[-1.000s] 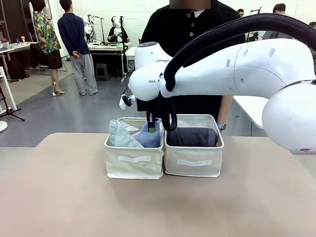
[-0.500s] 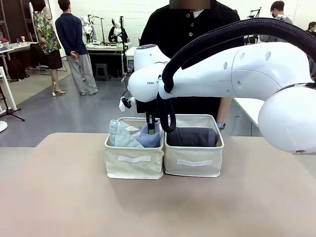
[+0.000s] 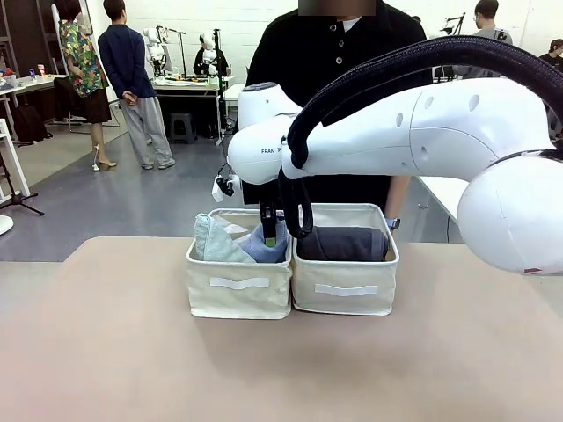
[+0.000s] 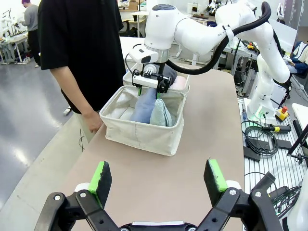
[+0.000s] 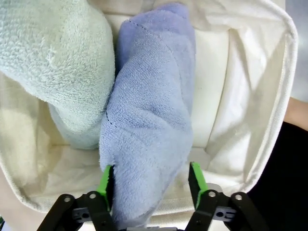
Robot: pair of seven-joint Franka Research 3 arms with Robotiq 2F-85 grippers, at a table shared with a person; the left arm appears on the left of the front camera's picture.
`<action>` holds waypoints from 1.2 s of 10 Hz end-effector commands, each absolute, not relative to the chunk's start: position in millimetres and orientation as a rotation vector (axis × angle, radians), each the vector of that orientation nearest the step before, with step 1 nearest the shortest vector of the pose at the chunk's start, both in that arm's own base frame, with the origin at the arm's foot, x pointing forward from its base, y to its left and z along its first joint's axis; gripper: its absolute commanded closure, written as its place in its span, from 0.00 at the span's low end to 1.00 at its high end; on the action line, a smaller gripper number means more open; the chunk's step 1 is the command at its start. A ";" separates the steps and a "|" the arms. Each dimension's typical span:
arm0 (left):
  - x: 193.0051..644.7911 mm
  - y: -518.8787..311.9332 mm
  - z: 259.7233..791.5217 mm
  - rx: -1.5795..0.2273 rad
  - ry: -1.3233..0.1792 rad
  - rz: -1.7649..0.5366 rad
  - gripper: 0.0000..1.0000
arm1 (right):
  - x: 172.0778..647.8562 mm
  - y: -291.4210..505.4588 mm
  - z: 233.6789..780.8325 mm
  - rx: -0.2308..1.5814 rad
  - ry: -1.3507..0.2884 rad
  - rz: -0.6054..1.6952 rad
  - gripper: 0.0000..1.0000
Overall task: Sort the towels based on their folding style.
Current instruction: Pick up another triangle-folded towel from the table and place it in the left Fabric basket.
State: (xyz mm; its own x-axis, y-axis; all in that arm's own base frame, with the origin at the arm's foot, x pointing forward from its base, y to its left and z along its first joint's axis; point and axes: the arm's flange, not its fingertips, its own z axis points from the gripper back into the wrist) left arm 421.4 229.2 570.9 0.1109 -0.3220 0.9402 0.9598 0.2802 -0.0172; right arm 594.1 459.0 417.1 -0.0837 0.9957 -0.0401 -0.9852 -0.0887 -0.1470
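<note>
The right gripper (image 5: 150, 183) is staying low in the left bin (image 3: 238, 294), jaws parting beside the periwinkle towel (image 5: 151, 120), which is lying against the mint towel (image 5: 53, 53). The left gripper (image 4: 158, 179) is hanging wide open, holding nothing.

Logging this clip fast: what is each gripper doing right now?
Left gripper: open, holding nothing, above bare table.
Right gripper: fingers either side of the periwinkle towel in the left bin; opening to release it.

You see fluffy, matt terry on the periwinkle towel (image 5: 149, 120) and mint towel (image 5: 53, 57); the bin (image 5: 250, 96) is plain woven cloth; arm shells (image 3: 440, 132) are glossy plastic.
</note>
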 end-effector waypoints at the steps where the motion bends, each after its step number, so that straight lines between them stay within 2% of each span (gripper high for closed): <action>1: 419.7 228.0 571.2 -0.784 -1.044 -1.097 0.00 | 604.2 465.6 420.9 -0.175 -0.083 1.669 0.00; 2: 419.7 228.0 571.2 -0.784 -1.044 -1.097 0.00 | 604.3 464.6 421.9 -0.171 -0.087 1.667 0.10; 3: 419.7 228.0 571.2 -0.784 -1.044 -1.097 0.00 | 604.3 464.3 422.9 -0.168 -0.091 1.667 0.01; 7: 419.7 228.0 571.2 -0.784 -1.044 -1.097 0.00 | 586.9 460.0 455.5 -0.147 -0.125 1.656 0.00; 9: 419.7 228.0 571.2 -0.784 -1.044 -1.097 0.00 | 548.9 436.1 508.2 -0.122 -0.119 1.637 0.00; 10: 419.7 228.0 571.2 -0.784 -1.044 -1.097 0.00 | 526.4 406.8 532.7 -0.149 -0.070 1.584 0.00; 12: 419.7 228.0 571.2 -0.784 -1.044 -1.097 0.00 | 484.4 338.1 567.3 -0.153 -0.104 1.499 0.00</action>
